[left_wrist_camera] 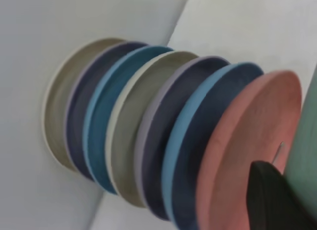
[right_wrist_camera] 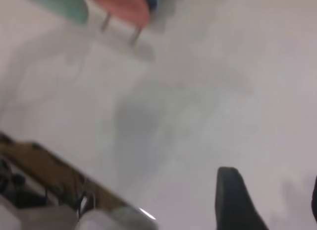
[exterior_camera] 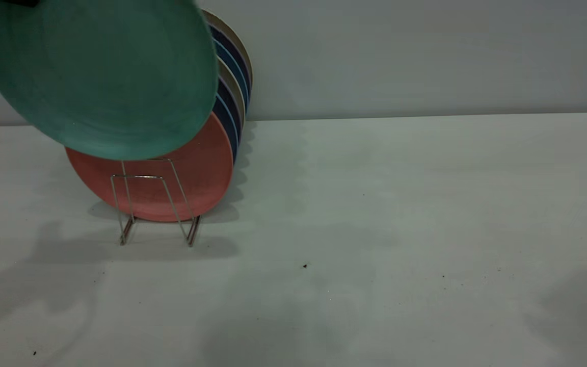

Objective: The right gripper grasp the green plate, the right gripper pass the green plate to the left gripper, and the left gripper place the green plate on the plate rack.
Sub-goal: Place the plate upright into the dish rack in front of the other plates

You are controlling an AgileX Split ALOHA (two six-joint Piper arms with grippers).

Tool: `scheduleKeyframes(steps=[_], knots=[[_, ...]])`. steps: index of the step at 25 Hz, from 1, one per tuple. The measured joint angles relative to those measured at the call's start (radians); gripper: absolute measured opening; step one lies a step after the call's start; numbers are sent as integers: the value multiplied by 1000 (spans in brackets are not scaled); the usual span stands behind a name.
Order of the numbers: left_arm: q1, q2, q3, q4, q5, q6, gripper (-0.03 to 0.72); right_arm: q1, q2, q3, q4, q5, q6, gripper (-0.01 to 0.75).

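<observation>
Green plate (exterior_camera: 97, 76): round, matte teal-green, faintly speckled, with a low raised rim, held tilted in the air at the upper left of the exterior view, above and in front of the plate rack (exterior_camera: 156, 209). Partly covers the salmon-pink plate (exterior_camera: 171, 178) behind it and hides most of the row beyond. Seen also as a green edge in the left wrist view (left_wrist_camera: 307, 155) and as a small teal patch far off in the right wrist view (right_wrist_camera: 64, 3).

Plate rack: thin silvery wire with upright trapezoid loops, standing on the pale worktop (exterior_camera: 375, 229) at the left, near the back wall. Front loops bare; salmon-pink plate upright just behind them, then a tight file of blue plates (left_wrist_camera: 208, 141) and beige plates (left_wrist_camera: 143, 126) on edge (seven in all by the left wrist view, pink one included).

Left gripper (left_wrist_camera: 275, 200): one dark finger visible, lying against the green plate's edge, so holding the plate; close beside the pink plate's rim.

Right gripper (right_wrist_camera: 267, 200): well apart from the rack, hanging over bare worktop, fingers spread wide with nothing between them.

Small dark specks scattered on the worktop.
</observation>
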Motion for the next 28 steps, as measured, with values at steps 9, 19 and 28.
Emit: scheduleKeyframes(steps=[9, 19, 28], knots=[[0, 22, -42, 84, -68, 26, 64, 0, -375, 358, -19, 2, 15, 393], [-47, 65, -43, 190, -173, 26, 64, 0, -803, 544, -146, -3, 154, 393], [-149, 65, -43, 268, -222, 26, 64, 0, -992, 610, -303, 0, 290, 393]])
